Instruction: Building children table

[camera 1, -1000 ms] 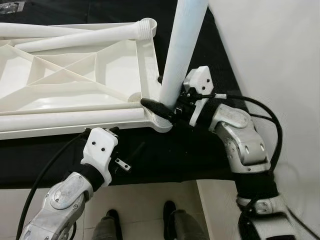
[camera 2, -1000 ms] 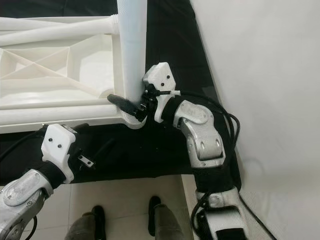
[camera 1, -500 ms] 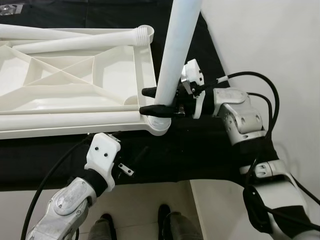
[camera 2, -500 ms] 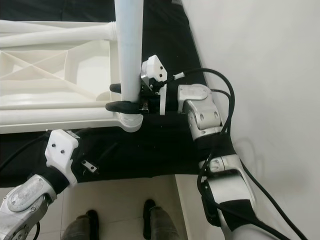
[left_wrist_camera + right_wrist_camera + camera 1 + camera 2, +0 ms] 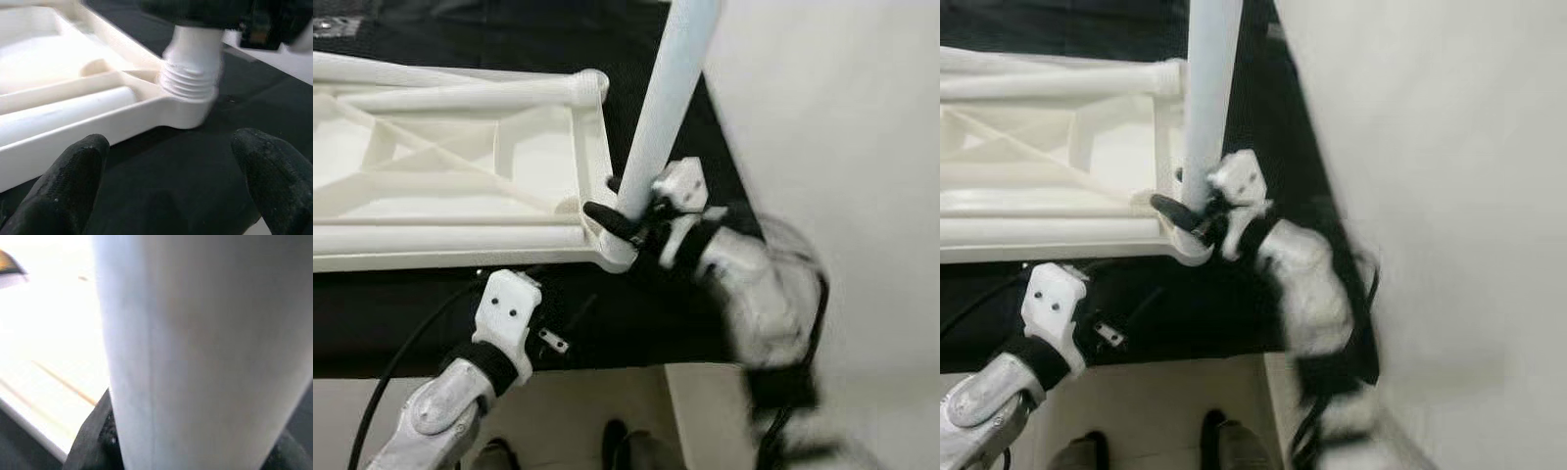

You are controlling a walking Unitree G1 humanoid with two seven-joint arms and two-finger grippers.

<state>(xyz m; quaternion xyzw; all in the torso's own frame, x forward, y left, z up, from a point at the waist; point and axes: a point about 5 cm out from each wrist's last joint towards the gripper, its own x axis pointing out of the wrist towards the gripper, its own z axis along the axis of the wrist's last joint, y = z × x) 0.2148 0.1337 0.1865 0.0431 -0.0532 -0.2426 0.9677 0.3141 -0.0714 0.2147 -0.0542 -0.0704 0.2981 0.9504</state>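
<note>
Rotated again since a moment ago, the right gripper (image 5: 625, 217) is kept clamped on the table leg (image 5: 658, 108) (blurred); the left gripper (image 5: 171, 181) is held open beside the tabletop (image 5: 450, 186).

table top (image 5: 460, 186) white | leg (image 5: 661, 108) white | cloth (image 5: 636, 323) black | fingers (image 5: 73, 181) black

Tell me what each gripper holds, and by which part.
The right gripper clamps the upright leg just above its threaded base at the tabletop corner. The left gripper is open, holding nothing.
</note>
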